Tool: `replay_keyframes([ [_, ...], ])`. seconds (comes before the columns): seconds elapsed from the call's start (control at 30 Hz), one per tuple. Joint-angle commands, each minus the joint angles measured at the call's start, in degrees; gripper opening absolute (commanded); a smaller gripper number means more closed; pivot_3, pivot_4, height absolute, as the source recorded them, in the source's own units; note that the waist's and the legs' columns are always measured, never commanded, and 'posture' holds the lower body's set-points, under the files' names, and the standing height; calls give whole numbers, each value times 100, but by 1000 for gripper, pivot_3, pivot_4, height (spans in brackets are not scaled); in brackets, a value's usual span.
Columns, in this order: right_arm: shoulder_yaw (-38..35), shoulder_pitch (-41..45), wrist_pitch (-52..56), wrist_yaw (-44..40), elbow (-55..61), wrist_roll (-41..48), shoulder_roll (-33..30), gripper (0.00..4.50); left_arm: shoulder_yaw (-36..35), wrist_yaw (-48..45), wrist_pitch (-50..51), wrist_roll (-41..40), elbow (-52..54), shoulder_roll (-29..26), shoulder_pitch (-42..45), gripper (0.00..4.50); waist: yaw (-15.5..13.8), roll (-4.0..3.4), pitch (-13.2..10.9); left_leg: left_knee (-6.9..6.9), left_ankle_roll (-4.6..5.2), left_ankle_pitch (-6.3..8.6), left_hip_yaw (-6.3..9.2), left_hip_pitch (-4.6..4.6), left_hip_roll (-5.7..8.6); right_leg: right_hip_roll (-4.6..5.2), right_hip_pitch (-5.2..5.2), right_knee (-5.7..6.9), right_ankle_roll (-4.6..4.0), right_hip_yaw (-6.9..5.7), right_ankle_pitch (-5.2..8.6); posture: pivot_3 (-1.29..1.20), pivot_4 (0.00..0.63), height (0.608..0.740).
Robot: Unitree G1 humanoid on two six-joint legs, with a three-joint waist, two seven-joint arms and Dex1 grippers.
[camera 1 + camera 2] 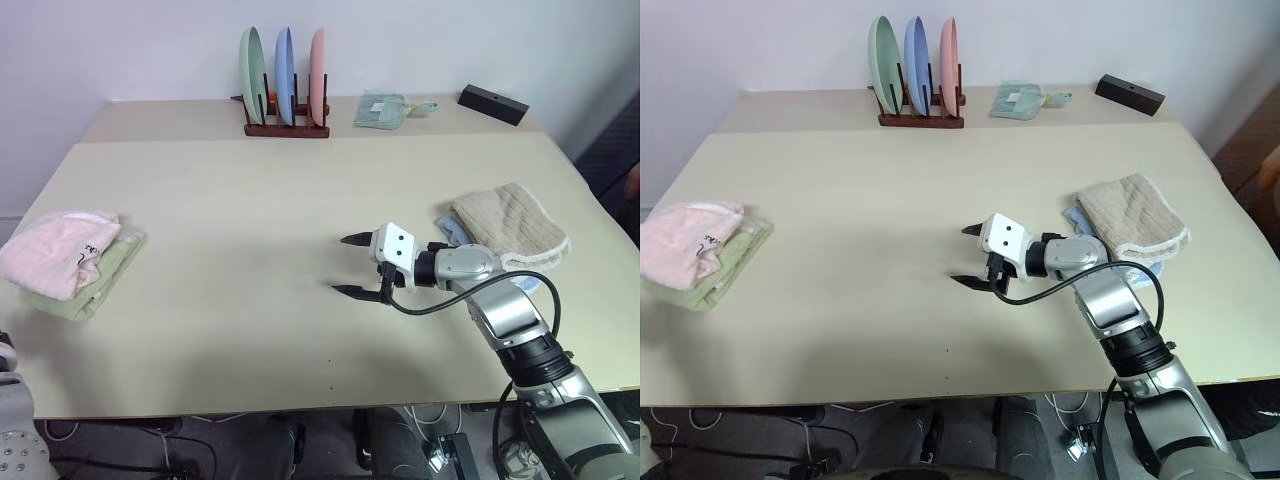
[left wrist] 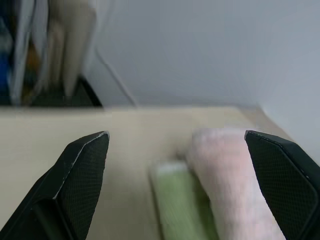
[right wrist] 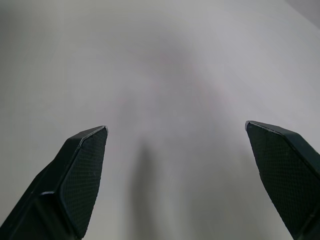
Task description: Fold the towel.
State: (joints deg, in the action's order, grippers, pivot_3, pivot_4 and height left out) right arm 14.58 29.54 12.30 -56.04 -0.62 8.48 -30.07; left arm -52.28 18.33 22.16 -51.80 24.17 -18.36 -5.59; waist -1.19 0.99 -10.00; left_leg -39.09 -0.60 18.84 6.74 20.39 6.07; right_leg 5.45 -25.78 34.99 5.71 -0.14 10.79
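Observation:
The towel [image 1: 55,255], pale pink with a small dark mark, lies folded in a bundle at the table's left edge, on top of a light green towel [image 1: 105,275]. In the left wrist view my left gripper [image 2: 176,134] is open, its fingers spread wide and apart from the towel [image 2: 225,170] lying ahead of them. My right gripper [image 1: 342,265] hovers open over the bare middle of the table [image 1: 250,220], pointing left, with nothing between its fingers [image 3: 80,170].
A beige waffle towel [image 1: 510,225] lies on a blue cloth at the right, just behind my right arm. At the back stand a wooden rack [image 1: 287,125] with three plates, a pale green cloth [image 1: 380,108] and a black box [image 1: 492,103].

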Motion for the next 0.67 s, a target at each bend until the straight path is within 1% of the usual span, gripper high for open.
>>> replay_keyframes([
  [0.03,-431,251,-151,138,-287,167,76,4500,1111,-921,221,759,722,-952,-104,4440,-49,4,-1,-1,0,0,3,0,0,-2,2,-1,-1,-2,0,0,150,726],
  [0.07,-511,281,-138,218,-379,194,117,4500,1538,-1260,273,997,812,-1255,-121,4440,-62,3,-1,-2,1,0,1,-2,3,-1,4,-1,-1,-2,0,0,150,726],
  [0.13,-626,318,-117,305,-514,237,164,4500,2119,-1730,315,1244,888,-1595,-103,4440,-51,-10,-1,-1,5,2,-3,-4,4,-2,4,-3,-1,0,0,0,150,726],
  [0.17,-684,350,-125,296,-606,260,157,4500,2335,-1855,343,1308,916,-1667,-42,4440,-31,-17,-2,1,9,5,-9,-7,3,-1,3,-2,-1,3,0,0,150,726],
  [0.23,-757,349,-216,366,-774,213,147,4500,3032,-2326,289,1782,870,-1965,54,4440,47,-19,-4,7,10,6,-10,-4,0,-2,-5,-2,0,4,1,0,150,726],
  [0.3,-813,263,-317,495,-894,124,128,4500,3590,-2764,216,2097,662,-2043,92,4440,75,-27,-8,12,9,5,-10,3,-3,-5,-16,-3,0,4,1,0,150,726],
  [0.37,-911,224,-385,528,-1049,122,83,4500,3994,-3007,191,2342,493,-2010,176,4440,111,-31,-11,15,8,5,-17,6,-5,-6,-25,-2,-1,12,1,0,150,726],
  [0.43,-981,121,-409,543,-1044,124,-5,4500,4193,-3212,121,2520,384,-1955,186,4440,137,-33,-12,17,8,4,-17,8,-7,-6,-28,-1,-1,13,1,0,150,726],
  [0.53,-1083,5,-402,545,-1025,141,-140,4500,4222,-3343,42,2622,196,-1716,207,4440,144,-33,-13,17,8,4,-17,13,-8,-4,-32,-2,-1,12,1,0,150,726],
  [0.67,-1285,-131,-422,432,-1213,165,-487,4500,4419,-3426,-153,2966,-20,-1408,339,4440,147,-34,-13,15,9,4,-18,12,-6,3,-30,0,0,12,0,0,150,726],
])
